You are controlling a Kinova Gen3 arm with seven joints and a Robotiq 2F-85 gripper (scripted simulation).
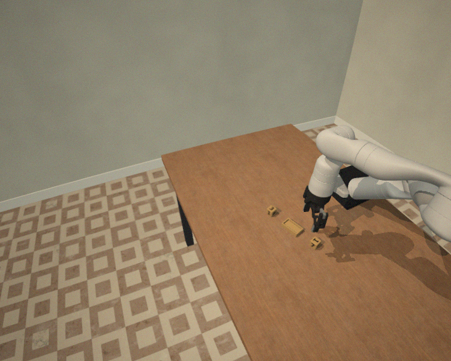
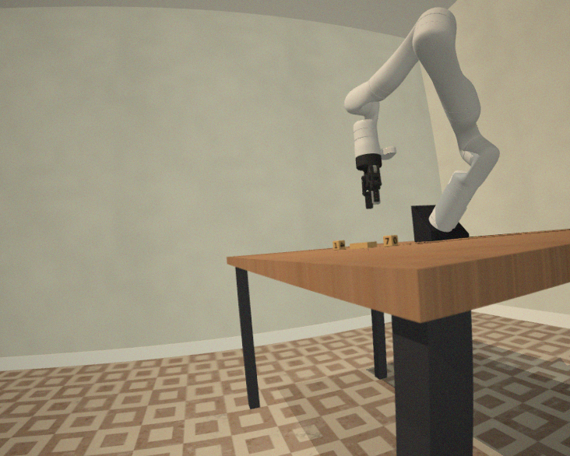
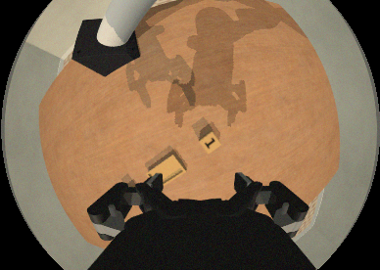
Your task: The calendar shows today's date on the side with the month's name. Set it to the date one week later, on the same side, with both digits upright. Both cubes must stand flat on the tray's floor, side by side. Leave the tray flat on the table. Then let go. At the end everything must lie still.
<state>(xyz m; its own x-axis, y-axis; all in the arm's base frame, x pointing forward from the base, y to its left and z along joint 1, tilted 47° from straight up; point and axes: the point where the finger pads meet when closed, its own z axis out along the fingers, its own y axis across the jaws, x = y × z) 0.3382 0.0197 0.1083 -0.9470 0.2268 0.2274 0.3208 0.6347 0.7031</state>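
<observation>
Although both cubes lie outside the tray [image 1: 292, 227] [image 2: 363, 245] [image 3: 167, 169], one relation governs. Item: gripper [image 1: 319, 224] [image 2: 372, 204] [image 3: 199, 181], raised, fingers wide, nothing held. Item: "1"-topped cube [image 1: 315, 243] [image 2: 390, 240] [image 3: 210, 143], on the table, between twelve and one o'clock from the fingertips in wrist view; sides skewed to their nine-to-three line, probably requiring wrist alignment.

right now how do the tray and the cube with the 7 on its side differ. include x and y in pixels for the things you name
The tray [image 1: 292, 227] [image 2: 362, 245] [image 3: 167, 168] is long and low, while the cube [image 1: 315, 243] [image 2: 390, 240] [image 3: 210, 143] is compact and stands taller. The tray is hollow with a rim; the cube has a 1 on its top face. Both are yellowish and rest on the table [image 1: 253, 271] [image 2: 325, 269] [image 3: 274, 146].
</observation>
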